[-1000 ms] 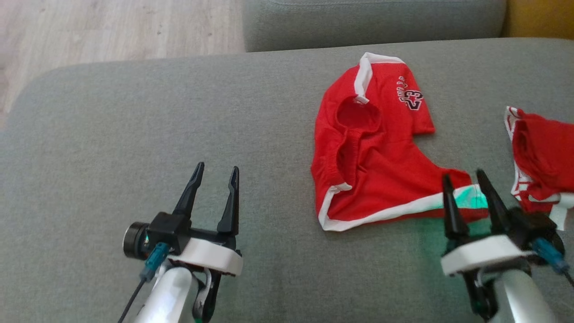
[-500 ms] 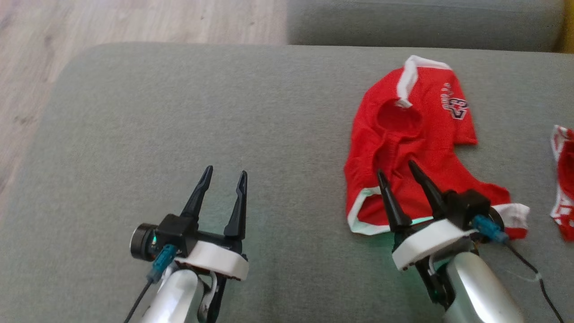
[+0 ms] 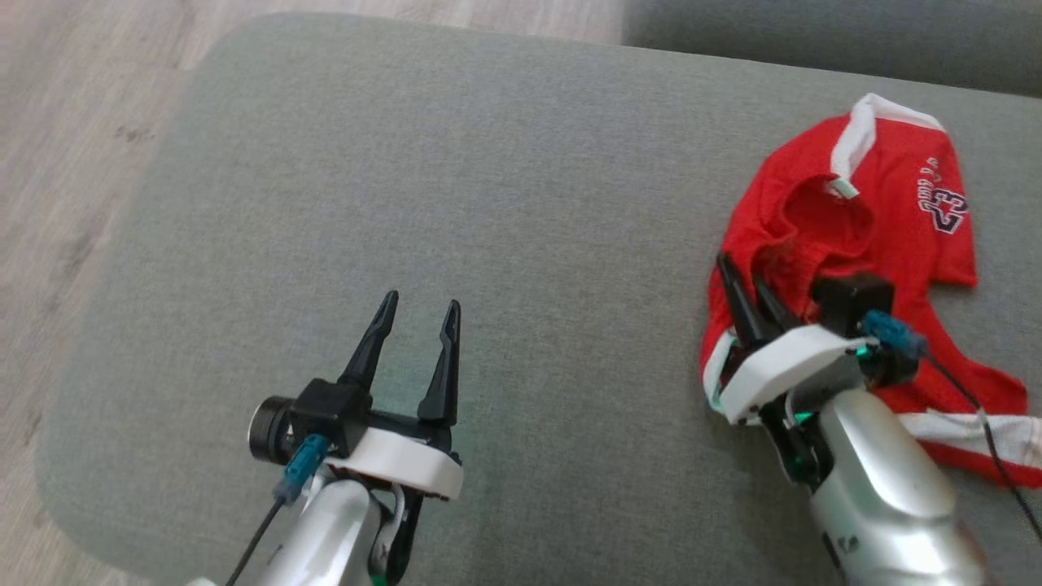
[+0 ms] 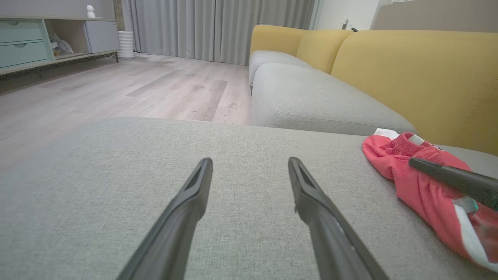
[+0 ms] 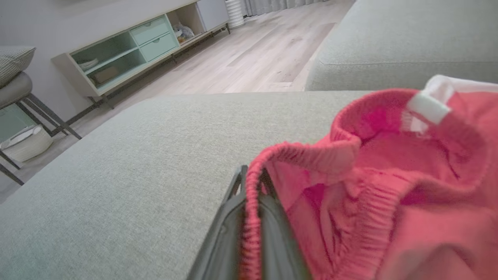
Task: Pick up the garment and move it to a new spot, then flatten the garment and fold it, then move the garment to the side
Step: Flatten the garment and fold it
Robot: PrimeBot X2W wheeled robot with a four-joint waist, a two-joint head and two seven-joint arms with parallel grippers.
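The garment [image 3: 895, 220], red shorts with white trim and a number print, lies crumpled on the right part of the grey sofa seat [image 3: 505, 179]. My right gripper [image 3: 739, 270] sits at the shorts' left edge. In the right wrist view its fingers [image 5: 229, 229] are pinched together on the red elastic waistband [image 5: 307, 151] of the garment [image 5: 408, 202]. My left gripper [image 3: 422, 299] hovers open over bare cushion, well left of the shorts, with nothing between its fingers [image 4: 186, 206]. The left wrist view has the garment [image 4: 412, 179] at its right, crossed by a right finger [image 4: 451, 177].
The seat's rounded edge drops to wooden floor [image 3: 73, 122] on the left. A second grey cushion [image 3: 814, 32] lies beyond the seat. Yellow backrests [image 4: 408, 70] stand past the shorts. A low cabinet [image 5: 128, 54] lines the far wall.
The head camera has swung left. My right gripper moved from the hem across to the waistband edge and closed on it. The left gripper stayed open and shifted a little.
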